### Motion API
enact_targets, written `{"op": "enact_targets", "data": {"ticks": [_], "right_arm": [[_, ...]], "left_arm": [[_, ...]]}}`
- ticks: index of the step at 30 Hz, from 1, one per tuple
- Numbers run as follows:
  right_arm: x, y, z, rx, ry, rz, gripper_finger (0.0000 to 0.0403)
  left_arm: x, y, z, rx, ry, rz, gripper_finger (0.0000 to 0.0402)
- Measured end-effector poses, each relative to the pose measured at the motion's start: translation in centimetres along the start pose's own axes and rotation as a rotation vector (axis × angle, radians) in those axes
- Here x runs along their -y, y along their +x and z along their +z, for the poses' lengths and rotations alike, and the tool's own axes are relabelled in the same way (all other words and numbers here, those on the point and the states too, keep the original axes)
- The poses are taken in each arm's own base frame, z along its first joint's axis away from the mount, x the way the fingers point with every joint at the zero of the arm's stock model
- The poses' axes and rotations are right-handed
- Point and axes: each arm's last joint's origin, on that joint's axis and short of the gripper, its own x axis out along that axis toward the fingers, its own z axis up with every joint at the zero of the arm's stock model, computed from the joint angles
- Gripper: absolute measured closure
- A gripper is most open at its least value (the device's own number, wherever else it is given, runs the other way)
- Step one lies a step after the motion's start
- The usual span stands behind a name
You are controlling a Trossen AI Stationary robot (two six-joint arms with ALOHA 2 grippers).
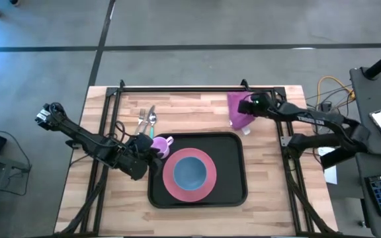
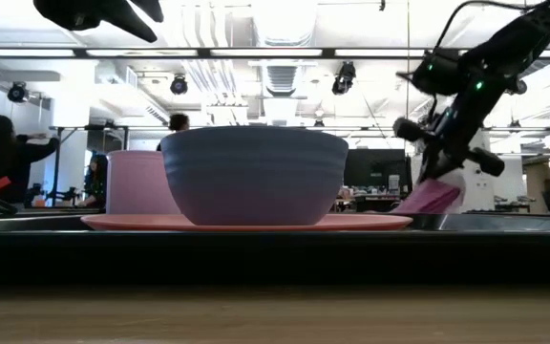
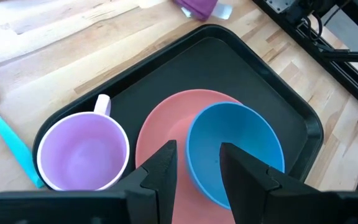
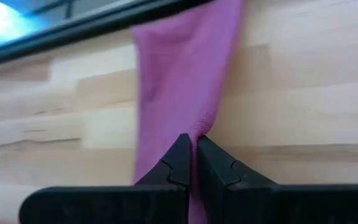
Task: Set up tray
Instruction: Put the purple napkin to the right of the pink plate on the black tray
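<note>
High view: the tray (image 1: 233,192) lies mid-table with a pink plate (image 1: 171,185) and blue bowl (image 1: 190,171) on it and a lilac mug (image 1: 160,146) in its far-left corner; fork and spoon (image 1: 147,119) wait on the table (image 1: 270,211) beyond. The right gripper (image 1: 243,106) has pinched a purple cloth (image 1: 236,117) at the far right, just off the tray. Low view: that cloth (image 2: 432,198) hangs lifted from the gripper. Left wrist view: the left gripper (image 3: 195,165) hovers half open and empty over plate and bowl. Right wrist view: the jaws are closed on a fold of the cloth. The napkin step seems in hand; next it should be laid on the table beside the tray.
</note>
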Motion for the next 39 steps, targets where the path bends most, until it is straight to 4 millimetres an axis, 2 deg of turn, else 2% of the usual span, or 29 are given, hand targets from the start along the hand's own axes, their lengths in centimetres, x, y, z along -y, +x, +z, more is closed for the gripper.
{"op": "enact_targets", "data": {"ticks": [5,13,17,22,27,30,34,39], "right_arm": [[0.1,-0.8,-0.2,-0.006,0.040,-0.001,0.0394],[1.8,0.6,-1.8,-0.165,0.008,-0.225,0.0377],[2.0,1.4,-2.3,-0.224,-0.020,-0.257,0.0340],[2.0,1.5,-2.4,-0.231,-0.030,-0.260,0.0267],[1.6,1.0,-1.8,-0.156,-0.043,-0.210,0.0189],[1.4,1.3,-0.7,-0.092,-0.015,-0.157,0.0154],[2.2,2.7,0.9,-0.056,0.024,-0.164,0.0129],[3.0,4.6,1.7,-0.079,0.052,-0.217,0.0120]], "left_arm": [[0.0,0.0,0.0,0.000,0.007,0.000,0.0299],[0.0,0.0,0.0,0.000,0.018,0.001,0.0299],[0.0,0.0,0.0,0.001,0.019,0.000,0.0299],[0.0,0.0,0.0,0.000,0.019,0.000,0.0299],[0.0,0.0,0.0,0.000,0.019,0.001,0.0299],[0.0,0.0,0.0,0.001,0.019,0.001,0.0299],[-0.1,0.2,0.3,0.006,0.010,0.010,0.0299],[-0.3,0.5,0.6,0.012,-0.003,0.023,0.0299]]}}
